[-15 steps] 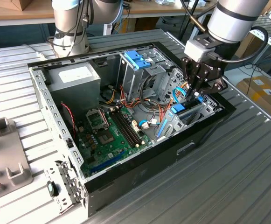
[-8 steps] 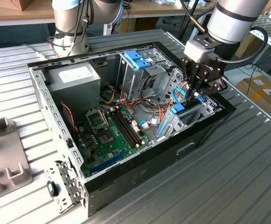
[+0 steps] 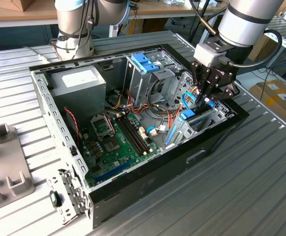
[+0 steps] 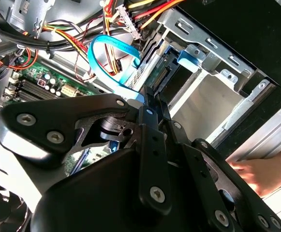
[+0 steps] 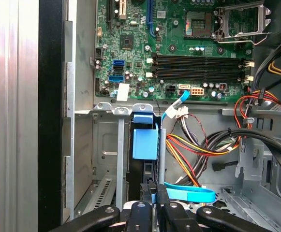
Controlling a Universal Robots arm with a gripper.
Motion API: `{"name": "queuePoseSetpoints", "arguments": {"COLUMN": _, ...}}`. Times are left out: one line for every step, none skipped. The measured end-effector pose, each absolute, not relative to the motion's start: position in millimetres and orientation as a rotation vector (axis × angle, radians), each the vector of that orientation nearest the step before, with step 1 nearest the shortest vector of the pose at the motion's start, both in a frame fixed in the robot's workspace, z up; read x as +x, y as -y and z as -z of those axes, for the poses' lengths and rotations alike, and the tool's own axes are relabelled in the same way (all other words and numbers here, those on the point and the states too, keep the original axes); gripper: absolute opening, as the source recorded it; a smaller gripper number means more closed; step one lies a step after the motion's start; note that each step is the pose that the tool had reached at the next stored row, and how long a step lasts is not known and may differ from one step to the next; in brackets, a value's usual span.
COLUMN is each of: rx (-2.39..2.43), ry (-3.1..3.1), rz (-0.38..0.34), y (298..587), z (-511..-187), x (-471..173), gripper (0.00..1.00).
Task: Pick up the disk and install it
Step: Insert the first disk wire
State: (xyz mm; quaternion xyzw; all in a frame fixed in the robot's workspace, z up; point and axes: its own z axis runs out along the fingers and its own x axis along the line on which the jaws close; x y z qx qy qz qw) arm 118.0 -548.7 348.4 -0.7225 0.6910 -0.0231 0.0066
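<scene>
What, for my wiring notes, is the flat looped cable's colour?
The cable is light blue; clearest in the second wrist view.

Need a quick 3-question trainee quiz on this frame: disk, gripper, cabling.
1. True or false: the disk lies flat on the table.
2. The gripper is at: A the power supply; B the motherboard; C the drive bay at the end of the case on the exterior view's right.
3. What colour is the flat cable looped beside the gripper?
Key: 1 false: it stands on edge in the drive bay, with the gripper shut on it. 2 C. 3 blue.
</scene>
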Motion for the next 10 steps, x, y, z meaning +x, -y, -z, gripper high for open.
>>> {"name": "queuePoseSetpoints", "arguments": {"rx": -2.261, "ry": -2.162, "rz": 0.072, "y": 548.7, "z": -348.4, "x": 118.0, "gripper": 0.16}}
{"name": "queuePoseSetpoints", "arguments": {"rx": -2.261, "ry": -2.162, "rz": 0.073, "y": 548.7, "z": -348.3, "x": 118.0, "gripper": 0.16}}
{"name": "queuePoseSetpoints", "arguments": {"rx": -2.261, "ry": -2.162, "rz": 0.072, "y": 548.7, "z": -347.8, "x": 118.0, "gripper": 0.16}}
{"name": "queuePoseSetpoints", "arguments": {"rx": -2.260, "ry": -2.162, "rz": 0.072, "y": 548.7, "z": -347.6, "x": 118.0, "gripper": 0.16}}
{"name": "queuePoseSetpoints", "arguments": {"rx": -2.261, "ry": -2.162, "rz": 0.073, "y": 548.7, "z": -347.3, "x": 118.0, "gripper": 0.16}}
{"name": "queuePoseSetpoints", "arguments": {"rx": -2.261, "ry": -2.162, "rz": 0.072, "y": 548.7, "z": -346.9, "x": 118.0, "gripper": 0.16}}
{"name": "queuePoseSetpoints", "arguments": {"rx": -2.261, "ry": -2.162, "rz": 0.072, "y": 548.7, "z": -346.1, "x": 118.0, "gripper": 0.16}}
{"name": "queuePoseSetpoints", "arguments": {"rx": -2.261, "ry": -2.162, "rz": 0.072, "y": 548.7, "z": -345.6, "x": 118.0, "gripper": 0.16}}
{"name": "queuePoseSetpoints", "arguments": {"rx": -2.261, "ry": -2.162, "rz": 0.072, "y": 548.7, "z": -345.1, "x": 118.0, "gripper": 0.16}}
{"name": "queuePoseSetpoints", "arguments": {"rx": -2.261, "ry": -2.162, "rz": 0.072, "y": 548.7, "z": -344.8, "x": 118.0, "gripper": 0.16}}
